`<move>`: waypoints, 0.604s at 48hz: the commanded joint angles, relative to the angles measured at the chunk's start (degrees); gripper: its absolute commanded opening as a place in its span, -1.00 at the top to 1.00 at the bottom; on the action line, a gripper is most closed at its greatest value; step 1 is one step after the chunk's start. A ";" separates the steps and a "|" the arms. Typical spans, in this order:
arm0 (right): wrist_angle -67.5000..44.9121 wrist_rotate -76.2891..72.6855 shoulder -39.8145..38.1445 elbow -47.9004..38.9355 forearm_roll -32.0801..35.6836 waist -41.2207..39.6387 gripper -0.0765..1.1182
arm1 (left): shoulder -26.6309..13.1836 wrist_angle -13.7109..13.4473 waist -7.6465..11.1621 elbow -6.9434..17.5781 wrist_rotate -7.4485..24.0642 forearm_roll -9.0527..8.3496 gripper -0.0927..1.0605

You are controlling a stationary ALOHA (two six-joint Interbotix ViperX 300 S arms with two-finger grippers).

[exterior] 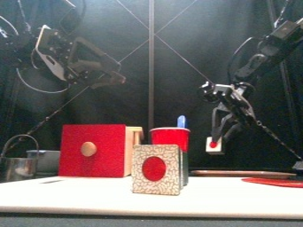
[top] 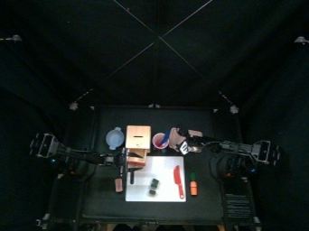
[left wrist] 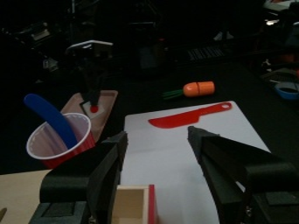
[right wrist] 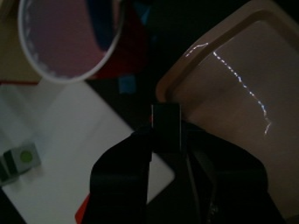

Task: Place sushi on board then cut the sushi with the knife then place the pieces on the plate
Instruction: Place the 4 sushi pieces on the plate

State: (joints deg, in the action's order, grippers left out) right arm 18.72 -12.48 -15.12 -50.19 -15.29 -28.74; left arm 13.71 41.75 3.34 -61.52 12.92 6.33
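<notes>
Nearest the front, the sushi (exterior: 157,170) stands on the board (left wrist: 176,144), its round face turned outward, with the red knife (left wrist: 187,115) lying flat beside it, apparently parked there so the arms are free to move pieces. The left gripper (left wrist: 158,138) hovers by the board's left edge, jaws wide and empty, seemingly keeping out of the way. Behind stand the box (exterior: 92,151) and the cup (exterior: 169,136). Farthest back, the right gripper (exterior: 214,137) is clamped on one piece (right wrist: 167,121), held above the plate (right wrist: 239,61), probably high so it clears the rim before lowering
</notes>
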 commanded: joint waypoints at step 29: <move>-11.16 -0.09 7.38 0.18 -11.60 -6.15 -0.14 | 0.18 0.18 -0.26 -1.14 0.18 0.00 -0.74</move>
State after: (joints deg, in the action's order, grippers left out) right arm 8.88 -12.66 -7.03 -50.27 -26.28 -34.37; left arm 13.71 41.57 3.25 -63.02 13.01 6.42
